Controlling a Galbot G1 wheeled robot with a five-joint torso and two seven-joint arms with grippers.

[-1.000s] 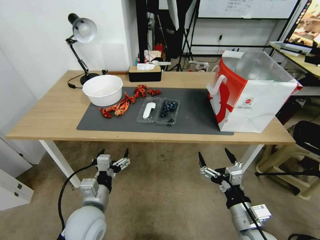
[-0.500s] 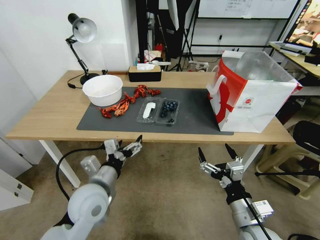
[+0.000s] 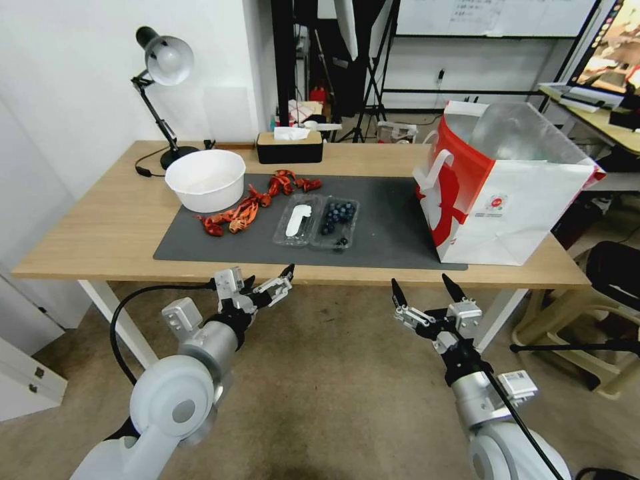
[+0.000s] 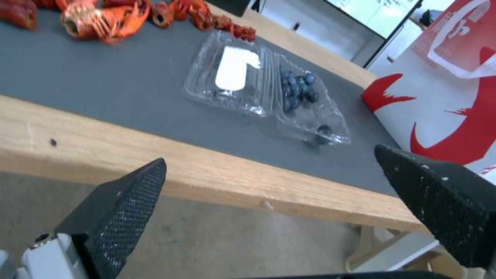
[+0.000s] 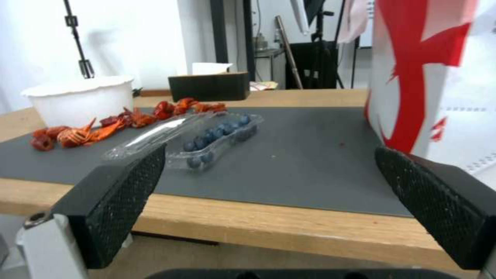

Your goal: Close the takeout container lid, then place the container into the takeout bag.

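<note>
The takeout container [image 3: 317,222] lies open and flat on the grey mat [image 3: 393,230]. Its lid [image 3: 297,221], the half with the white sticker, is to the left of the half with the blueberries [image 3: 337,217]. The takeout bag [image 3: 507,190] stands open at the table's right end. My left gripper [image 3: 269,275] hangs open a little higher than the table's front edge, in front of the container [image 4: 269,91]. My right gripper [image 3: 420,283] is open too, a little higher than the edge and further right, facing the container [image 5: 204,141] and the bag [image 5: 429,77].
A white bowl [image 3: 205,179] and red crayfish [image 3: 243,210] sit left of the container. A black tissue box [image 3: 290,147] and a desk lamp [image 3: 163,67] stand at the back. A chair [image 3: 600,313] is beside the table's right end.
My left arm has swung up and forward, bringing its gripper to the table's front edge. The right gripper has risen a little and moved toward the edge. The things on the table have not moved.
</note>
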